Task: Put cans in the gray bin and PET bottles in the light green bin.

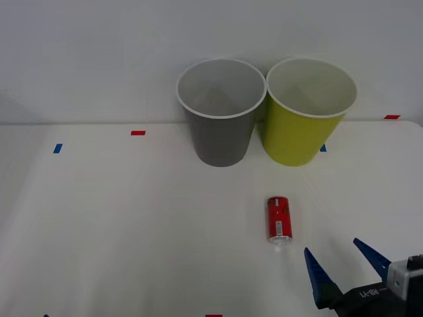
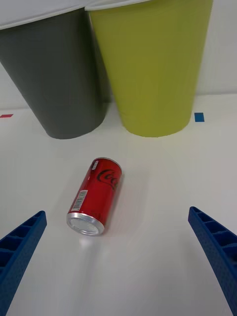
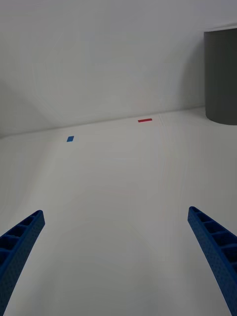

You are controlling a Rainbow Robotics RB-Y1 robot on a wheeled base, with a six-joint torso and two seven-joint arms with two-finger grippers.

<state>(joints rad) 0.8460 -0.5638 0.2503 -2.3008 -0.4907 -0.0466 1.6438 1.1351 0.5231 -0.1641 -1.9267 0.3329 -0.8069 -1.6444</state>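
I have the right gripper (image 1: pixel 344 259) low over the table (image 1: pixel 119 224), its blue fingers (image 2: pixel 22 247) spread wide and holding nothing. The can (image 1: pixel 279 219) lies on its side just ahead of that claw and a little toward my left, silver end facing it (barcode patch up), touching neither finger. Beyond it stand the gray bin (image 1: pixel 220 112) and the light green bin (image 1: pixel 307 112), side by side. The left gripper (image 3: pixel 118 256) hangs well apart from the can over bare table, fingers also spread.
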